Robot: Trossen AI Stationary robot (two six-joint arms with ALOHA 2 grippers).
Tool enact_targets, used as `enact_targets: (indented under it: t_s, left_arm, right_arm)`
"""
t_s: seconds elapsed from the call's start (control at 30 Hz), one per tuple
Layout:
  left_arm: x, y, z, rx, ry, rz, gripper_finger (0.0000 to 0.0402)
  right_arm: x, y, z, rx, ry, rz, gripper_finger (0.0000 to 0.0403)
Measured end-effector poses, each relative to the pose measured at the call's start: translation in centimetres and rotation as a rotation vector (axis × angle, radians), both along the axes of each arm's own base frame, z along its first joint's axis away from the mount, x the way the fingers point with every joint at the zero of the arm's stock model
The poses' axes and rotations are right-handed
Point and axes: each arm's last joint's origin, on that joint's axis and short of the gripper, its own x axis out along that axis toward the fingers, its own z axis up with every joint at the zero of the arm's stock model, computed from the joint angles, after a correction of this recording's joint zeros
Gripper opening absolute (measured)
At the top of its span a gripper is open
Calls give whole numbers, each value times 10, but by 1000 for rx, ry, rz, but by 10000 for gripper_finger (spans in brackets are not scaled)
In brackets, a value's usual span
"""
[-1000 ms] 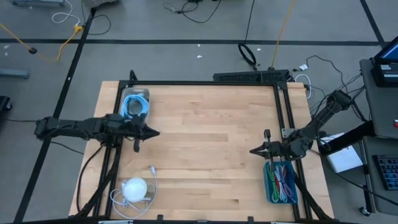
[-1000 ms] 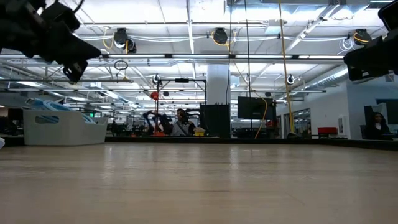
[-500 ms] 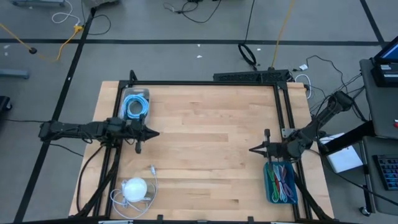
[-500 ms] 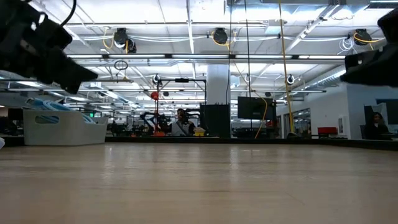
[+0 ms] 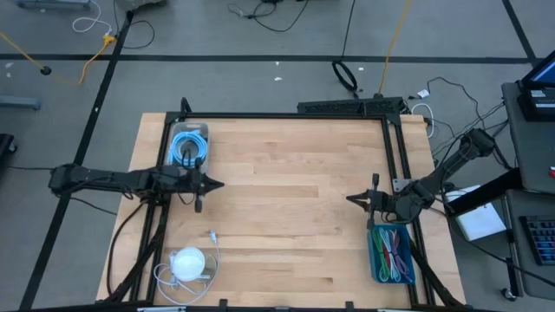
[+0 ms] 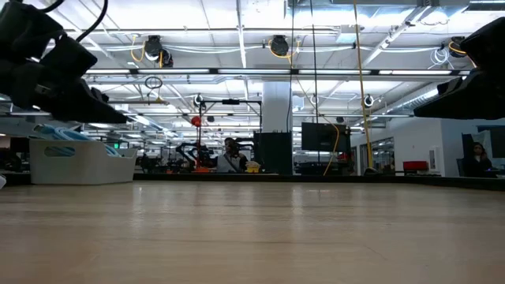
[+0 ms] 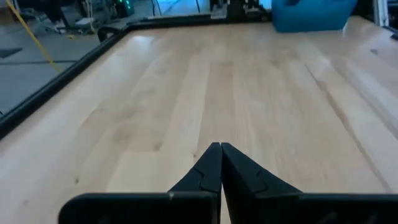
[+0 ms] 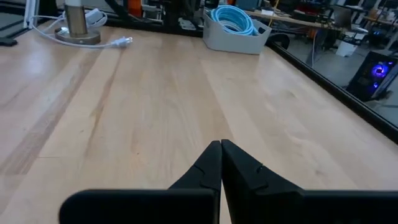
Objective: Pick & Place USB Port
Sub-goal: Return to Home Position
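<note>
Near left end effector (image 5: pixel 215 185): gray basket (image 5: pixel 173 144) | near right end effector (image 5: pixel 351 199): blue basket (image 5: pixel 373 256)

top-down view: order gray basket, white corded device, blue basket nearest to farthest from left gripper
1. gray basket, left side, close to the left gripper.
2. white corded device, left side, toward the other table edge.
3. blue basket, right side, far across the table.
</note>
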Motion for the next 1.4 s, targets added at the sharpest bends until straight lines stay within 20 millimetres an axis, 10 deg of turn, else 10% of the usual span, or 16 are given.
enact_targets:
  t_s: [1.4]
  left_arm:
    - [3, 0, 4, -37, -51, 14, 21]
  right_arm:
    - [14, -30, 3, 12, -6, -206, 0]
